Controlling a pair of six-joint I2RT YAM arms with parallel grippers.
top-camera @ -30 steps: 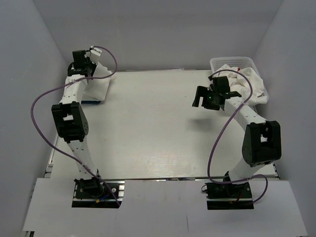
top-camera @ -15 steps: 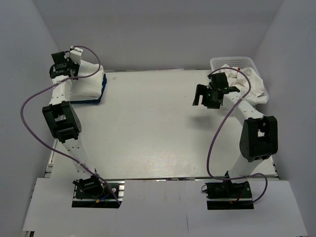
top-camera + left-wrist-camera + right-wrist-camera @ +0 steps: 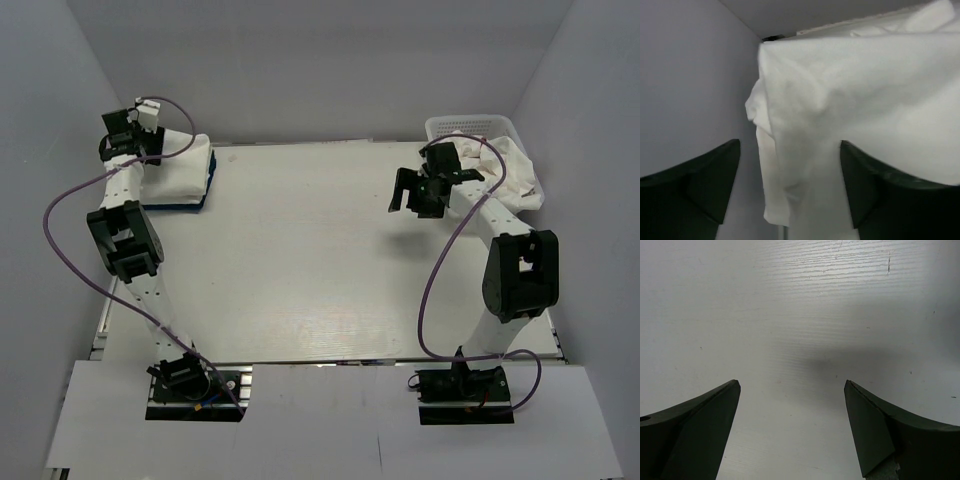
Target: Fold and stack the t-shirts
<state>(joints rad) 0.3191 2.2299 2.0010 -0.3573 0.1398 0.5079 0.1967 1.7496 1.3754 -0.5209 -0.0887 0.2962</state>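
A folded white t-shirt (image 3: 180,165) lies on top of a blue t-shirt (image 3: 192,204) at the table's far left corner. My left gripper (image 3: 125,135) hovers at the stack's left end, open. In the left wrist view the white t-shirt (image 3: 855,100) fills the right part of the frame and a fold of it hangs between the spread fingers (image 3: 700,185) of the left gripper (image 3: 790,170), ungripped. My right gripper (image 3: 410,195) hangs open above bare table; in the right wrist view the right gripper (image 3: 790,390) has nothing between its fingers. More white t-shirts (image 3: 510,165) spill from the basket.
A white mesh basket (image 3: 470,124) stands at the far right corner. The white table (image 3: 300,260) is enclosed by grey walls on the left, back and right. The left wall is close beside the shirt stack.
My left gripper has opened and let go of the white t-shirt, which dropped flat onto the stack. The left arm shifted left toward the wall. The right gripper has barely moved.
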